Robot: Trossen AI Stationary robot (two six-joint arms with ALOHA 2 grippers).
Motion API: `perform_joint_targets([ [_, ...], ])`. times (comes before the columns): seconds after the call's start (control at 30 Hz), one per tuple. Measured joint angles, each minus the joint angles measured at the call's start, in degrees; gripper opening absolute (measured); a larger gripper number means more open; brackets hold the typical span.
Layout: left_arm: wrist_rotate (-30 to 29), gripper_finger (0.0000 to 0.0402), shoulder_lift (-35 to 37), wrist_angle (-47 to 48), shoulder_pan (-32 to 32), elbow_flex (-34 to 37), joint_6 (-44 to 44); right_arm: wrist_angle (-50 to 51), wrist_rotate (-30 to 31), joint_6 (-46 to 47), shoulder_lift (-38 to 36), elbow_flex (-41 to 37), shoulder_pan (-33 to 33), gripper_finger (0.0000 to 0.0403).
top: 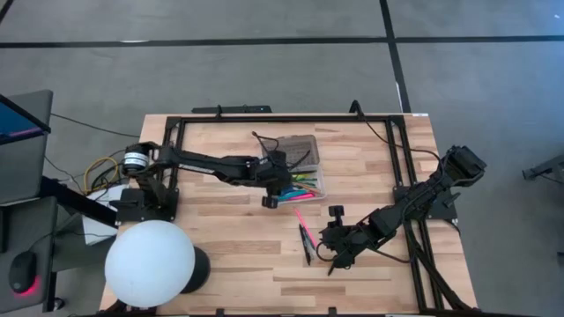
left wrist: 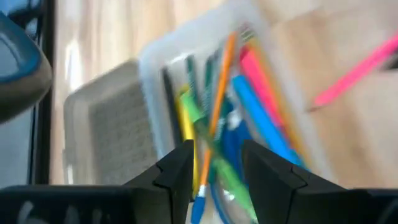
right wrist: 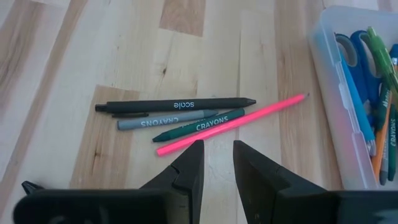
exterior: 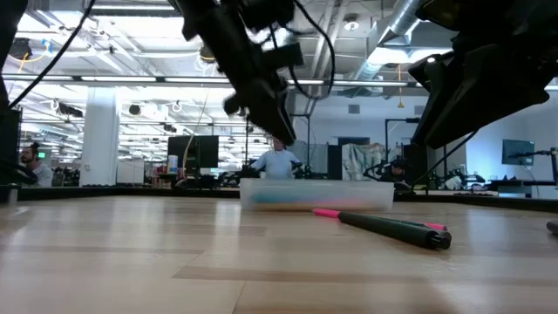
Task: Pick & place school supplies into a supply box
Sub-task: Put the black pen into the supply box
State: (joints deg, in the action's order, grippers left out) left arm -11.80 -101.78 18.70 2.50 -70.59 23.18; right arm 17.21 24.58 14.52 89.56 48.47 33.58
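Crayons [right wrist: 199, 125] read "CRAYONS"; black pen [right wrist: 175, 104] reads "scale".

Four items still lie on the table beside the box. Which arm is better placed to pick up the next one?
The right. The right gripper is open just above the pink pencil, black pen and two crayons. The left gripper is over the box, open and holding nothing.

Even bright overhead light, soft shadows on the table [top: 229, 255]; left wrist view motion-blurred, low view's near tabletop out of focus, ceiling lights [exterior: 131, 80] glaring.
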Motion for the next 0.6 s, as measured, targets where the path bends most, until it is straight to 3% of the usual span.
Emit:
perform_joint_targets([
  [0.2, 10.9, 0.0129, 6.5, 1.8, -0.3, 2.6, 1.7, 0.4, 0.0, 1.6, 0.0, 0.0, 0.0, 0.0077],
  [0.4, 11.8, 0.0129, 14.7, -4.6, 0.8, 13.0, 1.7, 0.4, 0.0, 1.6, 0.0, 0.0, 0.0, 0.0077],
  [0.6, 15.0, 0.0129, 24.0, -17.7, 1.5, 27.6, 0.1, 0.0, 0.0, 1.6, 0.0, 0.0, -0.5, 0.0077],
])
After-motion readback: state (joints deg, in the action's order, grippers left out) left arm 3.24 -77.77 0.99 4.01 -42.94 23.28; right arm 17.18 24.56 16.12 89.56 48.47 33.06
